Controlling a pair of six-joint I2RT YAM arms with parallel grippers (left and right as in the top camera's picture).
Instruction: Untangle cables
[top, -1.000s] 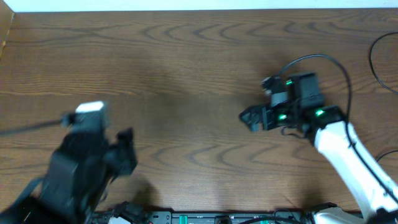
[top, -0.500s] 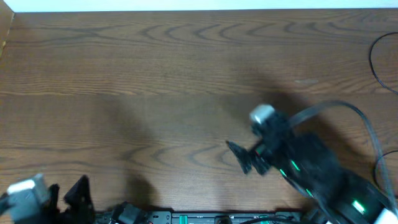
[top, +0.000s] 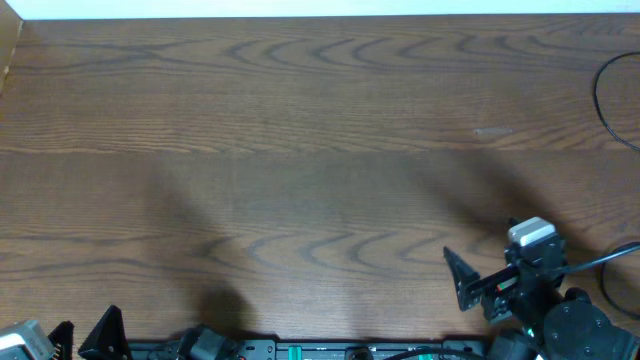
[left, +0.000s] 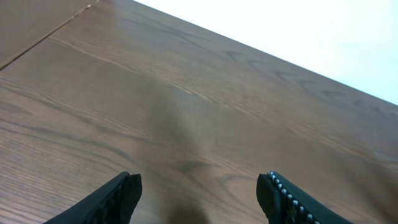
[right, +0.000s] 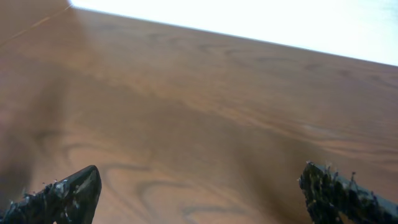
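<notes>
One brown wood-grain table (top: 300, 120), white band (top: 300, 8) beyond

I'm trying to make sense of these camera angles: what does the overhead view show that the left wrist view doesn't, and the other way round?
Only the overhead view: the right gripper, open over the near right of the table, a thin black cord looping in at the right edge, and the equipment rail along the near edge. Only the left wrist view: the ribbed pad on one finger, seen close. Both: the left gripper, open and holding nothing, and the brown wooden table.
</notes>
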